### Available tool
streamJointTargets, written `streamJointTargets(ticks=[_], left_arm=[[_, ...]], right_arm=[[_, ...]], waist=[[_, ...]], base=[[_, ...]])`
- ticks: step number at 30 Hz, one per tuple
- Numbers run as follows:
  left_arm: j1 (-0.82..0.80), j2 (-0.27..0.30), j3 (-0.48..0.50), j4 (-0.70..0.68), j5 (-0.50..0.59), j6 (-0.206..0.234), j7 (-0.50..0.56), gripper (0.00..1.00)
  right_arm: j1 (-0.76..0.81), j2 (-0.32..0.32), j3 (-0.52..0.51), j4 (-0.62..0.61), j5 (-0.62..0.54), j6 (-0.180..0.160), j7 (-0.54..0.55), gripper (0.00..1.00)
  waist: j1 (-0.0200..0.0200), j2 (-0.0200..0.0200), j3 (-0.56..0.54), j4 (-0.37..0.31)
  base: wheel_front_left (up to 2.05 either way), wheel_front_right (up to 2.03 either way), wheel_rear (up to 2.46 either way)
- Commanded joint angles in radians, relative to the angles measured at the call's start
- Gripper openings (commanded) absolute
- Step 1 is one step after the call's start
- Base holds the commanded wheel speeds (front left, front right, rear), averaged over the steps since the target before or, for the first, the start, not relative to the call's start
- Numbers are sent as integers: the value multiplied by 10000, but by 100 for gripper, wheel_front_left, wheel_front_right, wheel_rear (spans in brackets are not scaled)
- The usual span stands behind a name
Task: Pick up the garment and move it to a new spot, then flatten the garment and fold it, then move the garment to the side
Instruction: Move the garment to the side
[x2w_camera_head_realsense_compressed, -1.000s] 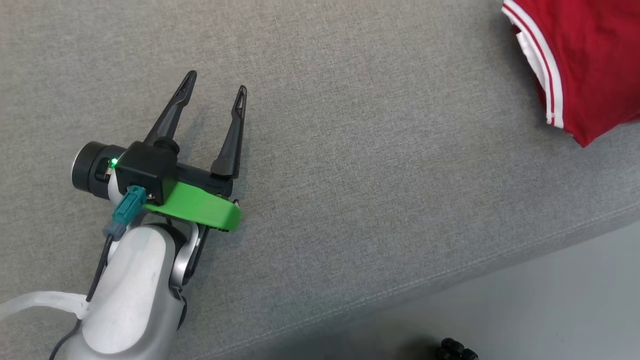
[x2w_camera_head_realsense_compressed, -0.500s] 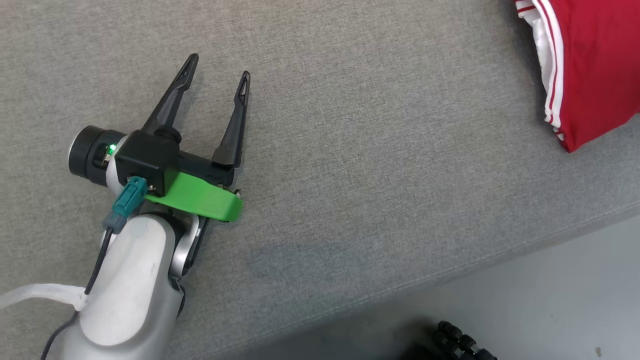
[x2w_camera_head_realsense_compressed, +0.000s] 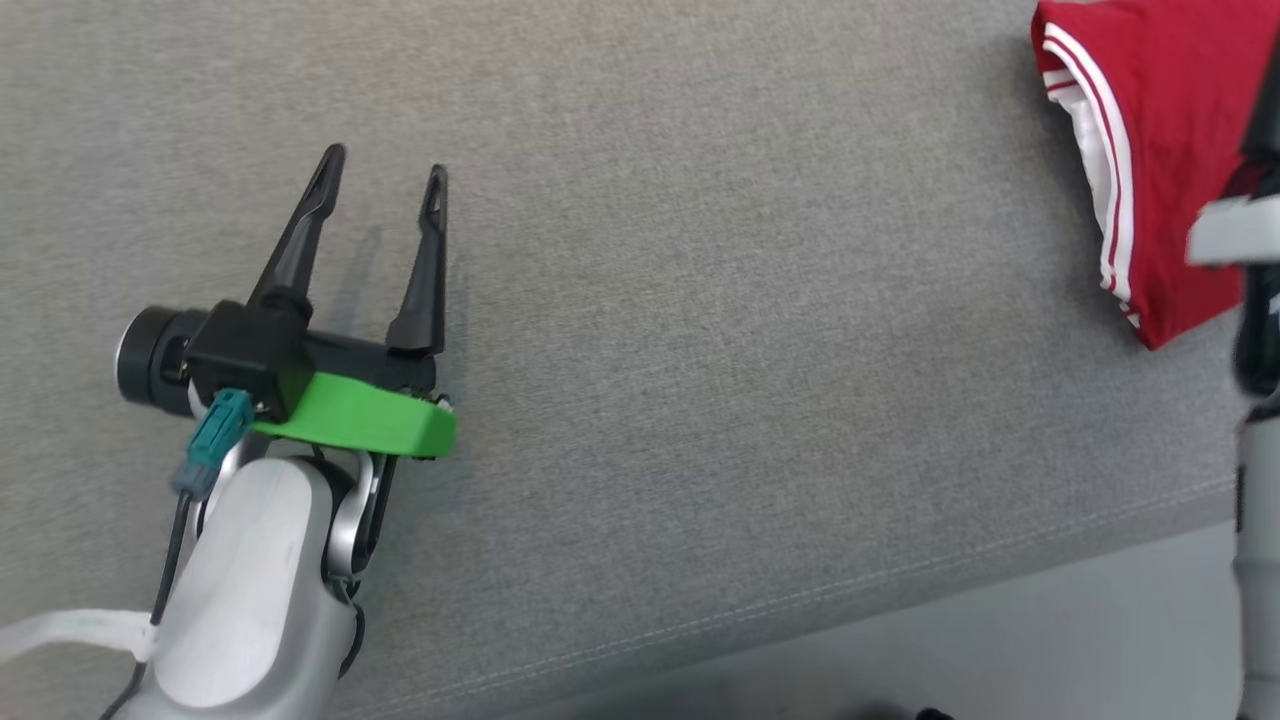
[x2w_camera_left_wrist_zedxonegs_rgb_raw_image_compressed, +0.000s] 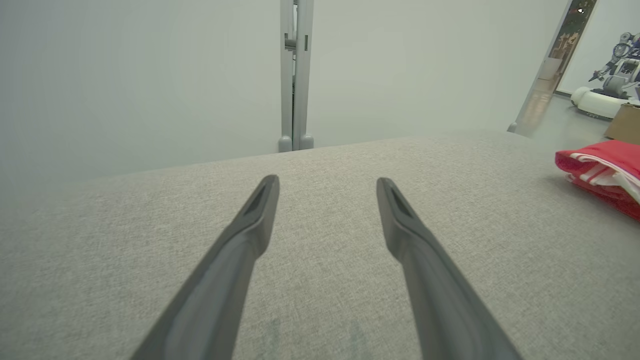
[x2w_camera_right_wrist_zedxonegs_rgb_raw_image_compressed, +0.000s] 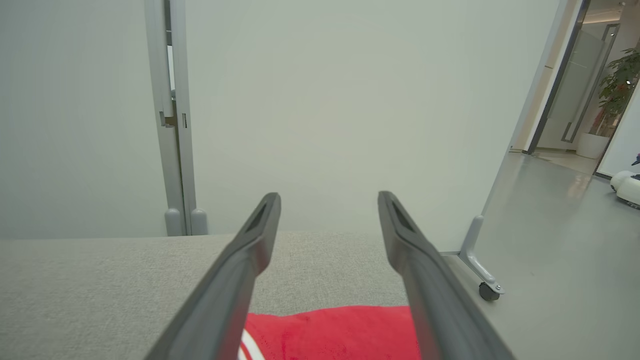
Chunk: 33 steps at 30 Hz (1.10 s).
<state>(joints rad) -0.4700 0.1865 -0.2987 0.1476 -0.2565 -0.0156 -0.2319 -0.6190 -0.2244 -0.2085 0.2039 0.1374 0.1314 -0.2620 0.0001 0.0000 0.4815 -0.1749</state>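
Both pairs of jaws stand spread and empty. In the head view my left jaws hover over the bare surface (x2w_camera_head_realsense_compressed: 700, 300) near 9 o'clock. My right jaws hang over the folded red garment (x2w_camera_head_realsense_compressed: 1170, 130), which lies at 2 o'clock, close to the surface's edge. The risk as I judge it: a right finger (x2w_camera_right_wrist_zedxonegs_rgb_raw_image_compressed: 232, 280) sweeping low could snag the top layer, spoil the fold, or nudge the garment off that edge.
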Motion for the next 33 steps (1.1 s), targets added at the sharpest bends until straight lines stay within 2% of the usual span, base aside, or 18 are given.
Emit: streamJointTargets(ticks=[1, 8, 16, 22, 33], left_arm=[[195, -3, 88, 32, -81, 89, -88, 100], [965, 23, 617, -61, -307, 479, -251, 100], [2063, 80, 1070, -170, -455, 768, -325, 100], [2946, 159, 1117, -304, -442, 877, -335, 100], [4187, 379, 1028, -496, -544, 981, -57, 100]], right_arm=[[385, 110, 93, -223, 35, -17, -28, 100], [2016, 816, 1040, -1404, -98, -17, 238, 100], [3853, 1350, 1741, -1983, -188, -17, 665, 100], [5023, 1561, 1861, -2188, -336, -17, 903, 100], [6432, 1687, 1823, -2541, -269, -15, 1270, 100]], waist=[[-1, 0, -665, 661], [-1, 0, -1604, 1454], [-1, 0, -2677, 2035], [-1, 0, -3420, 2150], [-1, 0, -4459, 1960]], base=[[0, 0, 0], [0, 0, 0], [0, 0, 0], [0, 0, 0], [0, 0, 0]])
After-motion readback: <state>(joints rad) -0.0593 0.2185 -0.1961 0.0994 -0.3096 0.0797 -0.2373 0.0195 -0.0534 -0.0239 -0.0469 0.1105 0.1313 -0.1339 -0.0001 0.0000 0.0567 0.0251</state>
